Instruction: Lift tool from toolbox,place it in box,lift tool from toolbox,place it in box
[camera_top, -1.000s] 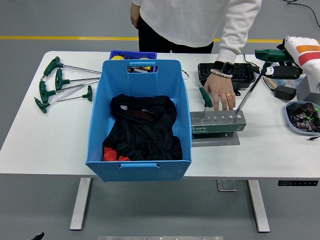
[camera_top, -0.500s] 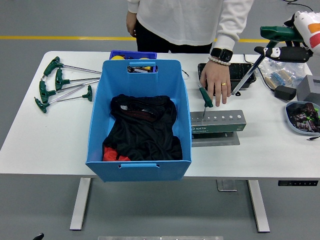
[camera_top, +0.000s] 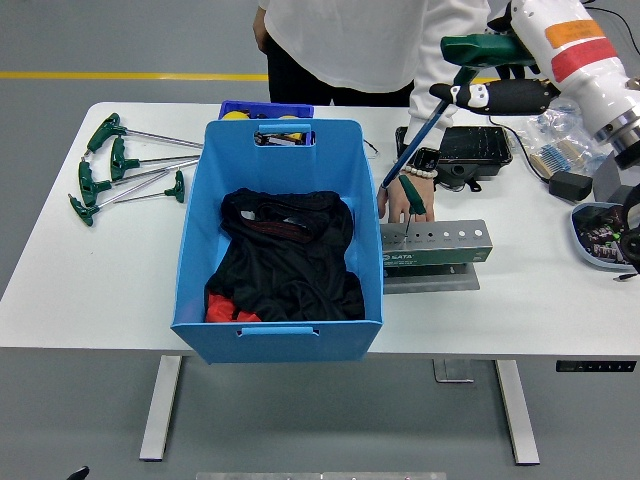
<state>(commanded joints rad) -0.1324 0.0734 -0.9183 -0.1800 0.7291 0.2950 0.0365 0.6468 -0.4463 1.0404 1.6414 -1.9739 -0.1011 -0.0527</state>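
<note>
right hand (camera_top: 487, 94), black-fingered on a white forearm, is curled around the green t-shaped handle of a long steel hex key (camera_top: 425, 125), carrying it above the counter's far right part. its shaft slants down and left, the tip hanging just off the right rim of the big blue plastic box (camera_top: 280, 235), probably so the tool can go over the wall and drop inside. that box sits at the counter's middle, reaching to the near edge, with a black cloth (camera_top: 285, 255) bundled in it, which should soften the landing.

the grey metal tool rack with a row of holes (camera_top: 434, 246) stands just right of the box; one green-handled key (camera_top: 410, 200) is upright in its left end, so the second lift is not yet done. a person's hand (camera_top: 397, 200) rests on the counter touching the rack's far side, likely steadying it. five more green t-handled keys (camera_top: 120, 168) lie at the far left corner of the white counter (camera_top: 100, 290), well apart from the work.

left hand is not visible.
</note>
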